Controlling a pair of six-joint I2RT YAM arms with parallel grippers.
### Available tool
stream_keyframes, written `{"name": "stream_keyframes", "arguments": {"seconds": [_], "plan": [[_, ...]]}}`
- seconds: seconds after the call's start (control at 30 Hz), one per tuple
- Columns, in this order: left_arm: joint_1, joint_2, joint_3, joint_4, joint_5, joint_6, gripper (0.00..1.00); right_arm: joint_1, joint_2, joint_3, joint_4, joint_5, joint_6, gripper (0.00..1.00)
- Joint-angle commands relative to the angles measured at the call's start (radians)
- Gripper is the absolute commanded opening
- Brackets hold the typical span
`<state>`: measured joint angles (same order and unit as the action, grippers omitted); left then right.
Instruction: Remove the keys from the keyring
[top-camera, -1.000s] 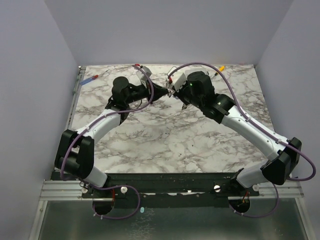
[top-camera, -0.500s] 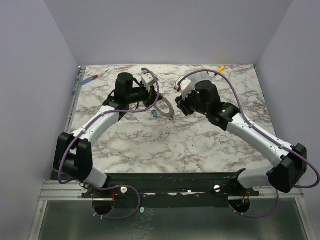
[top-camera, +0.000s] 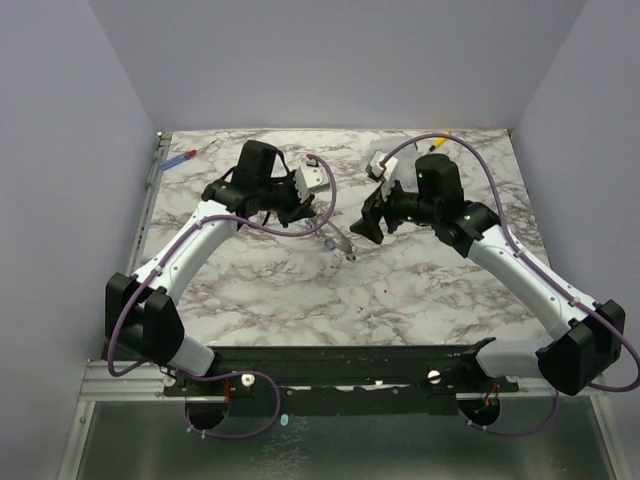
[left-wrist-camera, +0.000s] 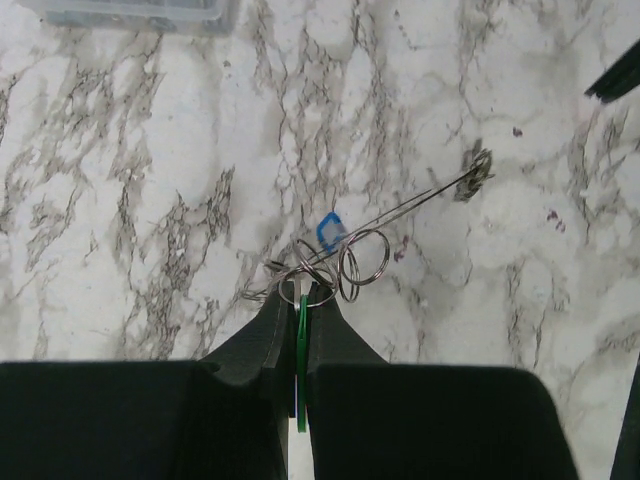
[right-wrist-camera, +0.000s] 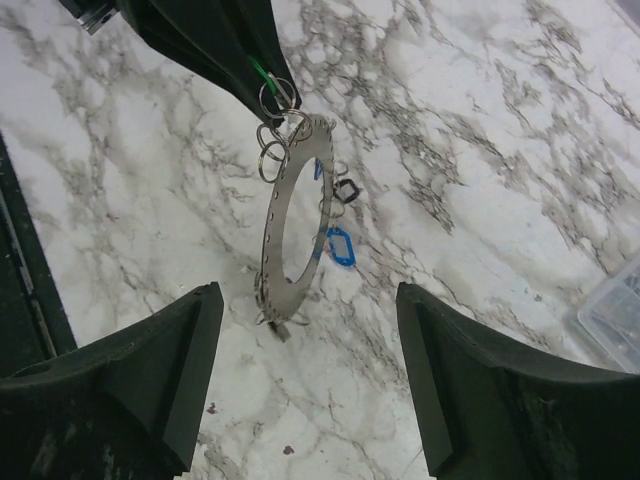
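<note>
Now the left pincer (left-wrist-camera: 300, 292) is pinched tight on a green key (left-wrist-camera: 302, 345), so the keyring (right-wrist-camera: 272, 235) hangs over the bench (top-camera: 420, 290), mid-frame. The right pincer (top-camera: 368, 225) is wide open and empty, facing it, likely ready to grab.

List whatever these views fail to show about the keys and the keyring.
Left wrist view: the green key tag is mostly buried between the fingers of the left claw.
Left wrist view: the keyring is edge-on, a thin line; its hole is hidden.
Right wrist view: the keyring overlaps the blue tag, so the key count is uncertain.
Top view: the keys are too small to separate.
</note>
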<state>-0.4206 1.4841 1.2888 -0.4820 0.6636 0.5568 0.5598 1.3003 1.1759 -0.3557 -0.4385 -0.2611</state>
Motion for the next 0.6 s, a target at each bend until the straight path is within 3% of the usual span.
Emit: {"name": "stream_keyframes", "arguments": {"seconds": [0.0,0.2,0.57], "plan": [[-0.022,-0.057,0.104,-0.323,-0.083,0.322,0.00,-0.036,-0.026,0.021,-0.020,-0.234,0.015,0.80],[-0.122,-0.095,0.139,-0.482,-0.261,0.565,0.00,-0.069,-0.025,-0.036,0.078,-0.445,0.062,0.83],[-0.305,-0.274,-0.017,-0.342,-0.419,0.717,0.00,-0.071,-0.032,-0.118,0.213,-0.512,0.047,0.83]]}}
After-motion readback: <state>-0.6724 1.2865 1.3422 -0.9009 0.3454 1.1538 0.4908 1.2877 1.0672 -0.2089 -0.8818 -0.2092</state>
